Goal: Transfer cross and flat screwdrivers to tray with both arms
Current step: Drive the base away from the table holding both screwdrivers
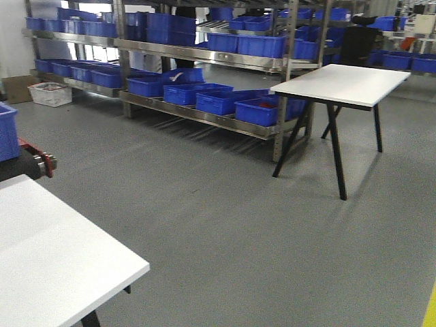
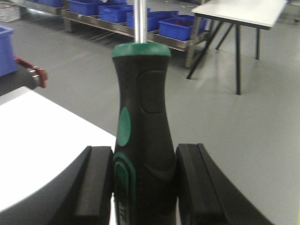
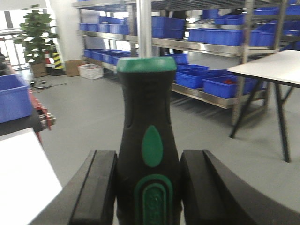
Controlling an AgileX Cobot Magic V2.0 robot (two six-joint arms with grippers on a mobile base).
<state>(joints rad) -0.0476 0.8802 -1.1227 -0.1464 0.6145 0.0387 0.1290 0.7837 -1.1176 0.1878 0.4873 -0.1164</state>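
Left gripper (image 2: 144,187) clamps a black-green steel-shafted screwdriver (image 2: 143,108), right gripper (image 3: 147,192) the other screwdriver (image 3: 147,108). Past the white worktop (image 1: 61,259)'s corner stand blue plastic bins (image 1: 221,101), contents unclear.

The left gripper (image 2: 144,149) has two matte black fingers (image 2: 96,187), each a flat-faced block with squared top edges, backed by a broader shell that curves outward toward its base. The right gripper (image 3: 147,154) matches it: smooth black fingers (image 3: 98,192), slightly glossy along the curved outer backs

Between the left claw's (image 2: 144,187) matt plastic pads (image 2: 96,183), the screwdriver (image 2: 143,140) has a matt black-and-green plastic handle (image 2: 140,93) and a bright, smooth steel shaft (image 2: 139,21). The tabletop (image 2: 42,140) left of it looks smooth.
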